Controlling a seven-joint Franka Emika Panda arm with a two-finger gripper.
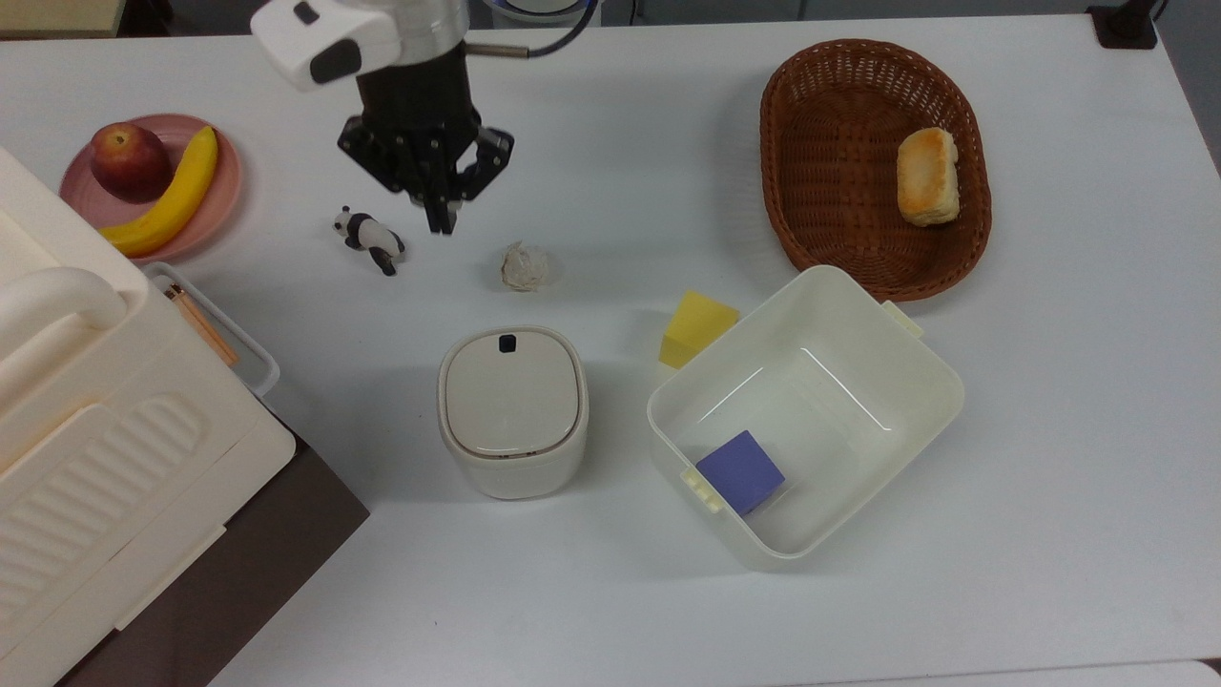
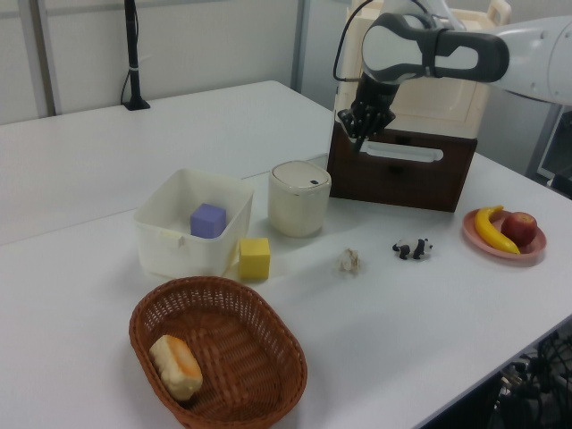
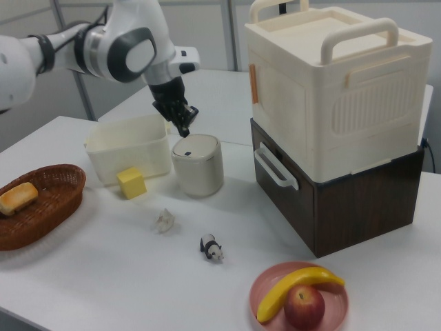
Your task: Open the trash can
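The trash can is a small cream bin with a flat beige lid, which lies shut, and a dark square button near the lid's far edge. It stands mid-table in the left view and in the right view. My gripper hangs in the air with its black fingers pressed together and nothing between them. In the top view it is above the can, between the panda and the paper ball. In the right view the gripper hovers just over the lid; in the left view the gripper is up and right of the can.
A toy panda and a crumpled paper ball lie near the gripper. A yellow cube sits beside a lidless tub holding a purple cube. A wicker basket holds bread. A fruit plate and a big ribbed box flank the top view's left.
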